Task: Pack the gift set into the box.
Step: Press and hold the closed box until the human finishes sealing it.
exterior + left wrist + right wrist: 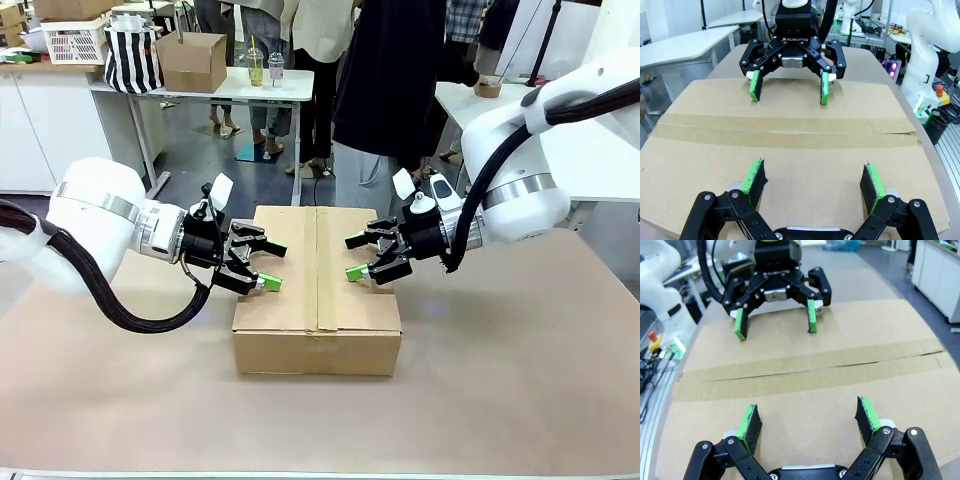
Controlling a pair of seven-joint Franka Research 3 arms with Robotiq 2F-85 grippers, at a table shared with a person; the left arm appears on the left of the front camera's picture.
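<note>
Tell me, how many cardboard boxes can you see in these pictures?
2. The box lies closed and taped on the table between the left gripper and right gripper. A smaller open carton stands on a far white table. More may be hidden.

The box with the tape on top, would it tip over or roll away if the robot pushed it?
Probably neither. The box is wide, low and flat-bottomed on the table, so it would likely slide. Its taped top looks like stiff cardboard, though it might dent under a hard press. Both the left pincer and the right pincer are open above it.
</note>
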